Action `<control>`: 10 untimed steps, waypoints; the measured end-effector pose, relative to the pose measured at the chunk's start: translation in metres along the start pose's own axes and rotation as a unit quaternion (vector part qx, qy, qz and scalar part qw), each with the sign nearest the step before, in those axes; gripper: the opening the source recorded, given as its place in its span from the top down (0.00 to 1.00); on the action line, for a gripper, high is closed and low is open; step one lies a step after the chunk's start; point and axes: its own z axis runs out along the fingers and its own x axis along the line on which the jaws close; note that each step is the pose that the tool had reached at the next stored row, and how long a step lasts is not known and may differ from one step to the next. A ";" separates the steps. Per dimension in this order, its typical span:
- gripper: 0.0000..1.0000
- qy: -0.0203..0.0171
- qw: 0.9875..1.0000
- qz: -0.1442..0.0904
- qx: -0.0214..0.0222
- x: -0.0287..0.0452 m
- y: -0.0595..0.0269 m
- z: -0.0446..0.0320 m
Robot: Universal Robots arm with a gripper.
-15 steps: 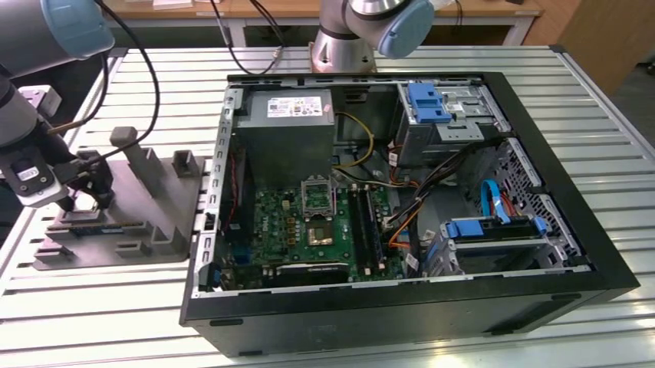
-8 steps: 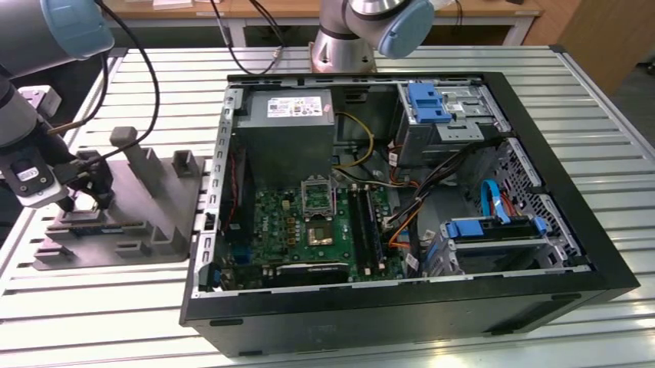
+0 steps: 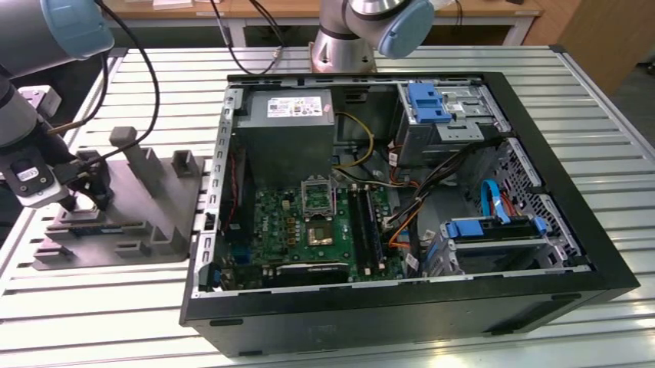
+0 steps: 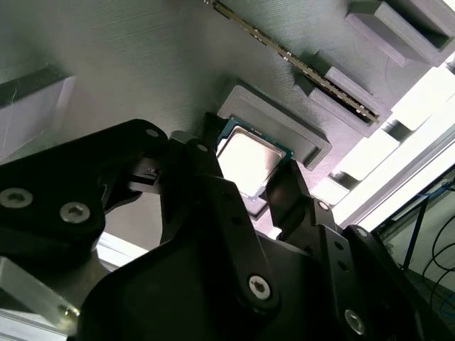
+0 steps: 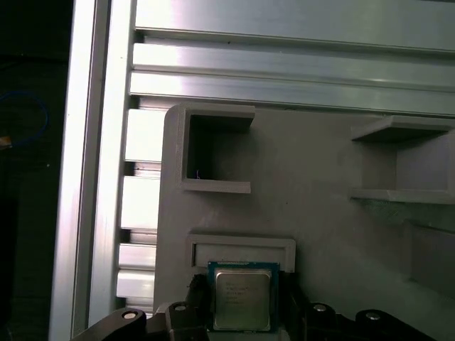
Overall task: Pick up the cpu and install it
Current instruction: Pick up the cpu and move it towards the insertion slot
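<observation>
Gripper (image 3: 84,205) on the arm is down over the grey plastic moulded fixture (image 3: 153,211), which sits on the slatted aluminium table (image 3: 103,307) at the exterior view's left. In both wrist views its black fingers (image 4: 288,199) are pinched in on two opposite edges of the small square cpu with the silvery metal top and green border (image 5: 242,298), so it looks clamped on the chip. That cpu is lying flat and low in the fixture, right up against a shallow raised-rim pocket (image 5: 242,245), not lifted clear as far as I can see. Over at the exterior view's right is the open black computer case (image 3: 409,326), lying on its side. Its green motherboard (image 3: 291,226) faces up, well apart from the gripper
</observation>
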 end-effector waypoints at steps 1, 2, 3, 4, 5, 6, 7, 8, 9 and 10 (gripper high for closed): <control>0.47 0.000 1.000 0.000 0.000 0.0000 0.0000 0.0000; 0.47 0.000 1.000 0.000 0.000 0.0000 0.0000 0.0000; 0.47 0.000 1.000 0.000 0.000 0.0000 0.0000 -0.0002; 0.47 0.000 1.000 0.000 -0.001 0.0001 0.0000 -0.0008; 0.47 0.000 1.000 0.000 -0.001 0.0001 0.0000 -0.0014; 0.47 0.000 1.000 0.000 -0.002 0.0000 0.0001 -0.0021; 0.47 0.000 1.000 0.000 -0.002 0.0000 0.0001 -0.0026; 0.47 0.000 1.000 0.000 -0.002 0.0000 0.0001 -0.0033; 0.47 0.000 1.000 0.000 -0.003 -0.0001 0.0001 -0.0037; 0.47 0.000 1.000 0.000 -0.003 -0.0001 0.0002 -0.0038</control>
